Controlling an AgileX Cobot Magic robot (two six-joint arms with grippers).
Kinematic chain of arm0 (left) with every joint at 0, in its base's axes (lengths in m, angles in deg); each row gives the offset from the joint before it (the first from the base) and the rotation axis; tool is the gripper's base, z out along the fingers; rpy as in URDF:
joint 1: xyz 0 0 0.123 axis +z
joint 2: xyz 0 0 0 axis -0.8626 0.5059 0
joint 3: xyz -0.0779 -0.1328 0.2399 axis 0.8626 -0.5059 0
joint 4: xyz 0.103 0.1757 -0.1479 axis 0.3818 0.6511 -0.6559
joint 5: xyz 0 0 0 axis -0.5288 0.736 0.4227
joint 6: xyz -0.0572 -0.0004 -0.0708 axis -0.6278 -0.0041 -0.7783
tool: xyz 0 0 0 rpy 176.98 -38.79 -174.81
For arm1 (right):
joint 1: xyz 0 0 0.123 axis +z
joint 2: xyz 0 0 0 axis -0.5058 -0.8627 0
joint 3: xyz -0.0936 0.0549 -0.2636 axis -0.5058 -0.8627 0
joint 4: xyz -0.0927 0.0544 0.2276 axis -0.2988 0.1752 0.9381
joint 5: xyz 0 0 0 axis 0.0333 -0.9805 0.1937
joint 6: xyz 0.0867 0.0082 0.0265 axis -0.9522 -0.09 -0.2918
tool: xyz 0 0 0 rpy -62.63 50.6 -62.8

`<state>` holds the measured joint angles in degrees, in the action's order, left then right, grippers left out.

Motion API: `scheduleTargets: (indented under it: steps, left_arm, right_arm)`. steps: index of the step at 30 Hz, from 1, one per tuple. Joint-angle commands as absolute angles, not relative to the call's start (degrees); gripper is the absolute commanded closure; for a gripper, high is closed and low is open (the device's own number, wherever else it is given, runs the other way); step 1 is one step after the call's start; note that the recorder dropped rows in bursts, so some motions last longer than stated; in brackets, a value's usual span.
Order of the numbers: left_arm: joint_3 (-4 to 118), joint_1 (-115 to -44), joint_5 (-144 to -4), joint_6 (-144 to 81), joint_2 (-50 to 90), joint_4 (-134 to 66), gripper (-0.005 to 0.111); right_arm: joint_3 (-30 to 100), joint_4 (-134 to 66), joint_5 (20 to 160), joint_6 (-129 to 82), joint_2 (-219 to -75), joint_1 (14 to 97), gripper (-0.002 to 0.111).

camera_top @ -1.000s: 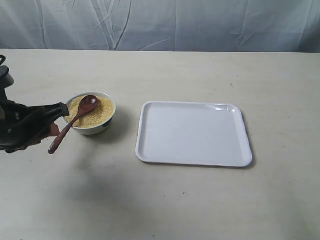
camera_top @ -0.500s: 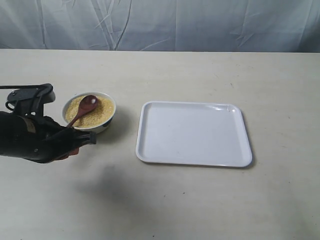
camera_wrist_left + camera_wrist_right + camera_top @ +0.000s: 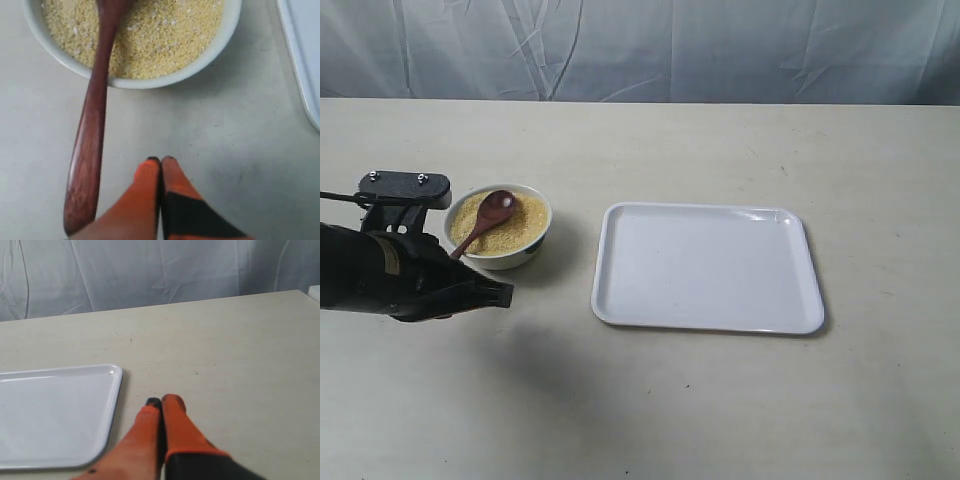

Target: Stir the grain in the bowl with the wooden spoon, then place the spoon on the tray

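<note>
The bowl (image 3: 510, 259) holds the grain (image 3: 520, 228). The wooden spoon (image 3: 477, 231) rests with its head on the grain, its handle leaning out over the bowl's rim. Just outside the bowl, beside that handle, the left gripper (image 3: 161, 161) has its fingers pressed together, gripping nothing. The tray (image 3: 708, 267) lies beside the bowl. The right gripper (image 3: 161, 402) is well apart from the bowl, likewise pinched together and holding nothing.

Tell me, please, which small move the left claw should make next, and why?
Probably open the left claw and shift it across to the wooden spoon. Its jaws are pressed together, holding nothing, just beside the handle. The spoon leans on the rim of the bowl, head in the grain, so stirring needs a grasp first.
</note>
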<state>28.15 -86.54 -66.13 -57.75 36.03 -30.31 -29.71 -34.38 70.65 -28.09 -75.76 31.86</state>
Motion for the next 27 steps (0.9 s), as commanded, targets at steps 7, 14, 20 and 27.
scheduleTargets:
  steps: [7, 14, 20, 27]
  left_arm:
    - [27.9, -86.0, -66.6, -57.6, 36.0, -23.8, 0.107]
    - [27.9, -79.9, -65.6, -57.7, 36.0, -23.8, 0.107]
    - [27.9, -78.4, -70.4, -57.7, 36.0, -22.8, 0.107]
    - [31.4, -77.8, -69.1, -57.7, 36.0, -22.9, 0.107]
  right_arm:
    - [-29.9, -34.4, 71.0, -28.0, -75.4, 31.7, 0.108]
    - [-29.9, -34.4, 71.2, -28.0, -75.4, 31.7, 0.108]
    - [-29.9, -34.4, 71.2, -28.0, -75.4, 31.7, 0.108]
    - [-29.9, -34.4, 71.2, -28.0, -75.4, 31.7, 0.108]
